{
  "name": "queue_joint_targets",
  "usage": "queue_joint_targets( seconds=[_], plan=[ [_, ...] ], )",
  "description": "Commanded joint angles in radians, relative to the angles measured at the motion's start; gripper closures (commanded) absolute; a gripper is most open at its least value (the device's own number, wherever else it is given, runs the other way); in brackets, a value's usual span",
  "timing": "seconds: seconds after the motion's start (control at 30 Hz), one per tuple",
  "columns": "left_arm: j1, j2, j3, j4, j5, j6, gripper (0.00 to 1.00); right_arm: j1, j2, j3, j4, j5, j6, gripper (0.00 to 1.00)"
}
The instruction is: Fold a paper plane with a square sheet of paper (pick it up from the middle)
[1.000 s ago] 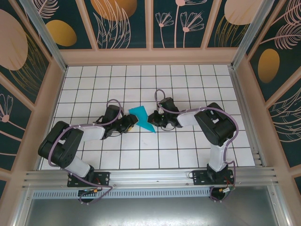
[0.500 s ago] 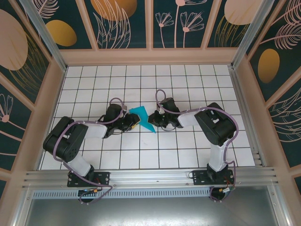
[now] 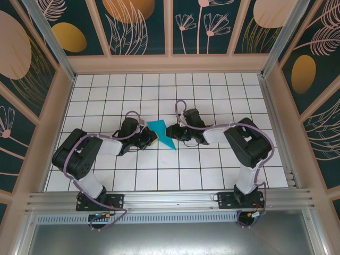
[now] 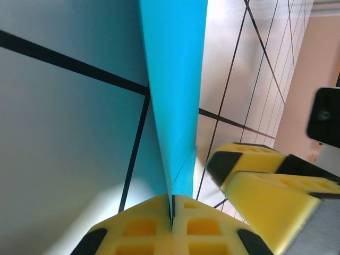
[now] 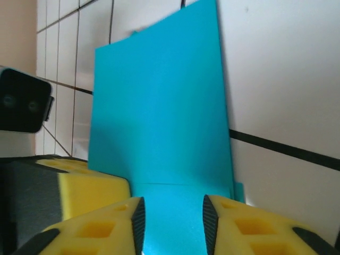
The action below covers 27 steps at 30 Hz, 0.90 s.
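Left gripper (image 4: 172,215) pinches folded paper (image 4: 175,79) edge; right gripper (image 5: 172,218) parted astride it, arms low.

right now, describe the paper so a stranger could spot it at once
Find the white grid table; near its middle the left gripper and right gripper nearly meet. Between them is the folded teal paper, a pointed wedge, the only teal thing on the tiles.

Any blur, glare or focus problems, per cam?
Top external: sharp and evenly lit, no glare on the paper. Left wrist: bright glare patch on the tile beside the paper; the right gripper is smeared and out of focus. Right wrist: paper sharp farther out, the camera's own near fingertips soft.
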Motion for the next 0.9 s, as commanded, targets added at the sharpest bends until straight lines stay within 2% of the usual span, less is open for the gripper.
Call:
queue_joint_targets(
  seconds=[0.0,0.1,0.33,0.6,0.87],
  plan=[
    [-0.007,-0.014,0.020,0.020,0.016,-0.005,0.98,0.011,-0.103,-0.043,-0.004,0.110,-0.158,0.55],
    [-0.008,-0.019,0.027,0.008,0.018,-0.011,0.97,0.058,-0.171,-0.089,-0.019,0.260,-0.286,0.49],
    [-0.010,-0.024,0.050,-0.034,0.017,-0.018,0.97,0.207,-0.239,-0.193,0.089,0.552,-0.583,0.51],
    [-0.009,-0.038,0.063,-0.073,0.009,-0.016,0.97,0.302,-0.134,-0.164,0.169,0.654,-0.769,0.55],
    [-0.009,-0.041,0.067,-0.082,0.008,-0.018,0.97,0.344,-0.023,-0.104,0.210,0.723,-0.828,0.57]
  ],
)
